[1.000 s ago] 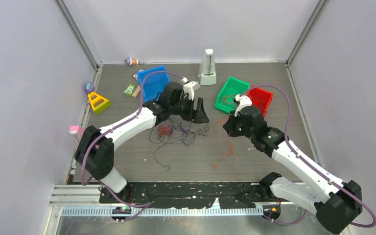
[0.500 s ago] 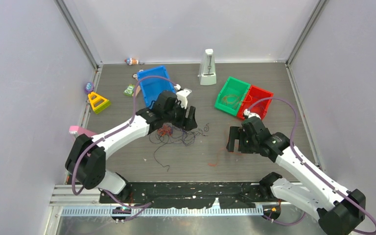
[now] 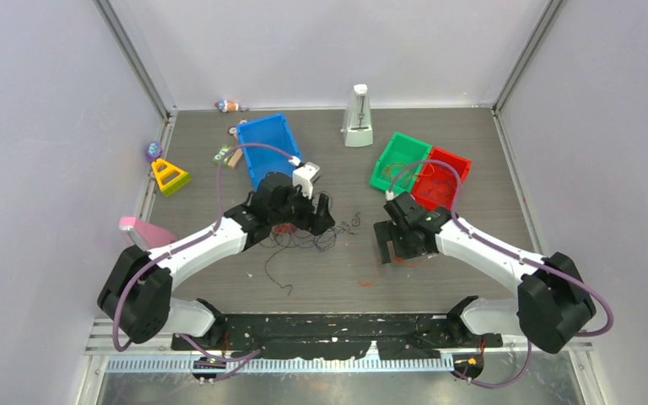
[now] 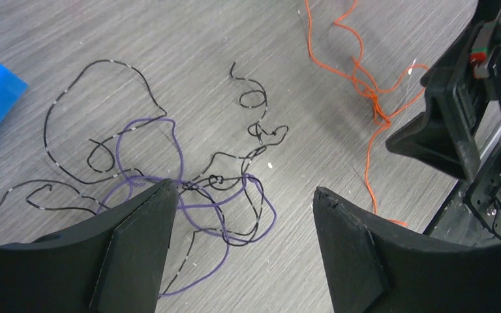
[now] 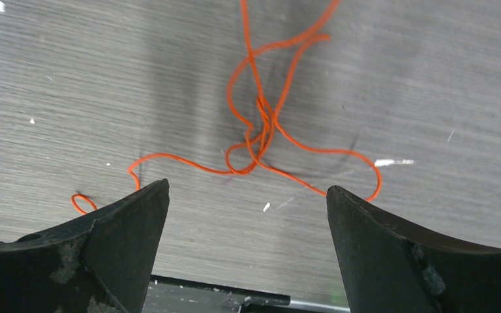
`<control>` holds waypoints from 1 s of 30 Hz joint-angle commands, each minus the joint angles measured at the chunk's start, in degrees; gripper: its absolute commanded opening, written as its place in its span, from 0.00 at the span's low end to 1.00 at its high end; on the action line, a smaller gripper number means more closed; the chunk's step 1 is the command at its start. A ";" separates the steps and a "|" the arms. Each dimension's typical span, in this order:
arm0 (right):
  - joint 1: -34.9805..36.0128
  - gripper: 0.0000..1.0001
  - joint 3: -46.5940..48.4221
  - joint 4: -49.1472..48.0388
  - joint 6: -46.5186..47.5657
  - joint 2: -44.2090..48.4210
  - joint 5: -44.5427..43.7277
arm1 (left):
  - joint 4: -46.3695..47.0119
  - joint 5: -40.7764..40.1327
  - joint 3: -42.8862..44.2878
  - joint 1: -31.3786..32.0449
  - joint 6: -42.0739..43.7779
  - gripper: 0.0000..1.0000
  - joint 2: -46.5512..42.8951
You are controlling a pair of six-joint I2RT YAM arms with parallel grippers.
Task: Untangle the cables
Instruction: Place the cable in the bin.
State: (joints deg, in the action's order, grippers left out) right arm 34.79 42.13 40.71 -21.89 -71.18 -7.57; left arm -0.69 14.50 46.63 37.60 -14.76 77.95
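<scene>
**A:** State of the tools at this entry?

**B:** Left gripper (image 4: 241, 189): black jaws stood apart, nothing clamped. Right gripper (image 5: 247, 188): jaws wide apart, likewise empty.

**A:** Task items, referenced to the white pyramid-shaped metronome (image 3: 357, 116)?

**B:** The thin purple and black wire cables (image 4: 215, 195) lay in a loose tangle on the grey wood-grain table (image 3: 472, 143), nearer the arm bases than the metronome and a little to its left. The left gripper hung directly over them. Whether a fingertip touched a strand could not be told.

**A:** The orange one?

**B:** The thin orange wire cable (image 5: 261, 130) lay apart from that tangle, nearer than the metronome and slightly to its right. It was knotted on itself at mid-length and sat under the right gripper's parted jaws. No contact was seen.

**A:** Anything else noted?

**B:** A small red-orange wire clump (image 3: 283, 225) lay nearer than the metronome and to its left, partly hidden by the left arm. The blue plastic bin (image 3: 266, 143) stood left of the metronome. The green plastic bin (image 3: 398, 160) and red plastic bin (image 3: 447, 173) stood to its right, touching side by side.
</scene>
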 commanded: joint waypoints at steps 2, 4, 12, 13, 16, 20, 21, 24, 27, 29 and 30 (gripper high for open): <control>1.85 0.95 6.36 -2.33 7.47 -3.59 -3.66 | 10.61 1.45 -5.02 -4.11 -3.93 0.77 -4.18; 1.96 0.95 6.90 -2.84 8.01 -5.25 -3.30 | 14.19 0.83 -8.41 -5.43 -5.85 0.78 -6.37; 1.87 0.95 6.46 -5.14 5.69 -12.31 -4.38 | 18.38 -4.15 -13.75 -5.88 -6.15 0.81 -12.37; 1.73 0.95 6.38 -5.35 4.63 -12.49 -4.38 | 18.36 -4.18 -13.68 -5.92 -6.09 0.81 -12.34; 1.59 0.95 5.13 -7.72 1.57 -14.02 -3.56 | 17.97 -4.21 -13.52 -5.89 -6.00 0.82 -12.02; 1.48 0.95 2.04 -13.32 -1.80 -15.96 -2.30 | 17.79 -4.57 -13.52 -5.88 -5.65 0.82 -12.08; 1.37 0.95 1.58 -14.36 -2.26 -16.29 -1.98 | 17.75 -4.66 -13.42 -5.94 -5.63 0.82 -12.00; 1.26 0.81 -0.29 -19.10 -4.32 -17.58 0.27 | 17.74 -4.80 -13.51 -5.88 -5.49 0.82 -11.97; 1.31 0.43 -1.27 -21.94 -5.51 -17.18 0.93 | 17.57 -5.00 -13.41 -5.88 -5.29 0.82 -12.00; 1.26 0.15 -1.27 -22.36 -6.01 -16.12 0.26 | 17.53 -5.07 -13.37 -5.88 -5.17 0.81 -11.87; 1.27 0.11 -1.11 -22.13 -6.11 -15.09 -0.32 | 17.43 -5.07 -13.34 -5.88 -5.09 0.81 -11.86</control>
State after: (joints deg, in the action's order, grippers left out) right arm 35.83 43.68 22.24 -24.49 -85.86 -9.78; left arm 13.58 10.46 32.99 31.75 -20.58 66.76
